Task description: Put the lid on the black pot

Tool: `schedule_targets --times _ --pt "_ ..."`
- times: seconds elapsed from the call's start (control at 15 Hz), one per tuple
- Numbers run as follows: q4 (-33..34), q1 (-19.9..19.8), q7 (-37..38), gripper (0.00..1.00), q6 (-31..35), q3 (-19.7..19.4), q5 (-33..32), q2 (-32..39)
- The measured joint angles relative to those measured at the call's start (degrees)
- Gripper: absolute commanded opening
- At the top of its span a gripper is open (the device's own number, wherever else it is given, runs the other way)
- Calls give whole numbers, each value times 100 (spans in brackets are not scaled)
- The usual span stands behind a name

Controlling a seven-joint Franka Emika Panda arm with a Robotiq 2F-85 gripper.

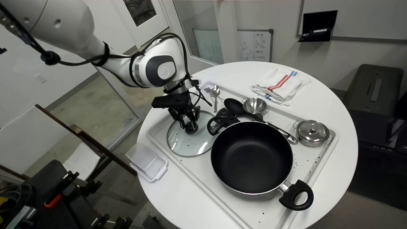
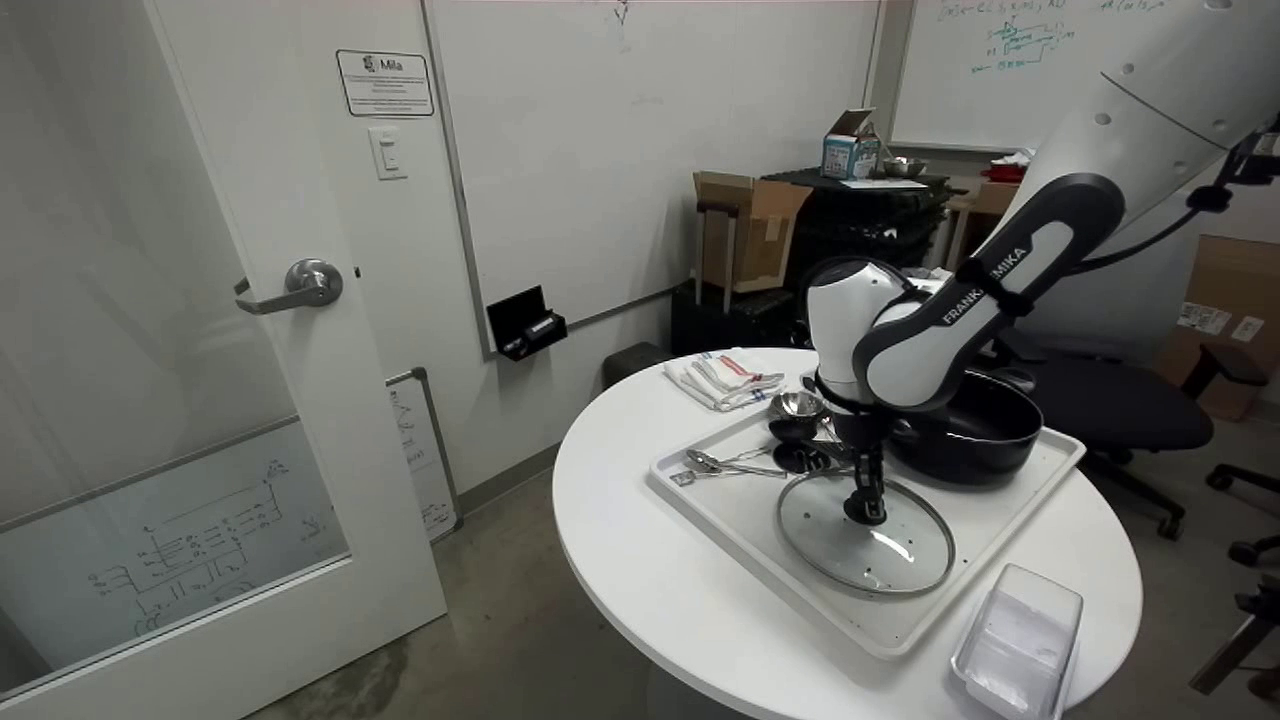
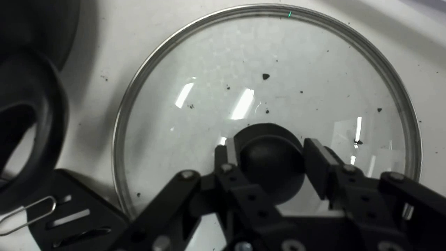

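The clear glass lid [image 1: 194,146] lies at the tray's near-left end in an exterior view; it also shows in an exterior view [image 2: 900,560] and fills most of the wrist view [image 3: 195,139]. My gripper [image 1: 188,124] points down over the lid's middle. In the wrist view its fingers [image 3: 271,153] are partly closed, one on each side of the dark knob [image 3: 271,164], apparently touching it. The lid looks level; I cannot tell whether it is off the tray. The black pot [image 1: 251,159] stands uncovered beside the lid, one loop handle [image 1: 216,125] toward it; it also shows in an exterior view [image 2: 985,440].
The white tray [image 1: 235,206] sits on a round table. Behind the pot lie a black spoon [image 1: 234,106], a slotted spatula [image 3: 76,216], a metal bowl [image 1: 255,106] and a small steel pot [image 1: 313,133]. A plastic container [image 1: 149,165] and a folded towel [image 1: 283,86] are outside the tray.
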Motion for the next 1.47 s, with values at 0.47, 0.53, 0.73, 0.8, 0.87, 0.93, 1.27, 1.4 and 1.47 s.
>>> schedule_targets --times 0.47,0.53,0.73,0.8,0.87,0.93,1.27,1.4,1.47 --pt "-113 3 -6 24 144 22 0 -62" --pt "-194 4 -12 24 229 38 0 -107" --pt "-516 7 -21 24 476 95 -2 -317" --pt "-635 8 -22 24 542 111 -2 -400" --pt "-748 11 -22 24 592 122 -3 -487" --pt "-866 15 -22 24 649 127 -3 -580" --pt "-1434 23 -22 24 806 130 -7 -1093" --pt "-1640 18 -22 24 806 130 -7 -1317" --pt "-1734 13 -22 24 806 129 -7 -1427"
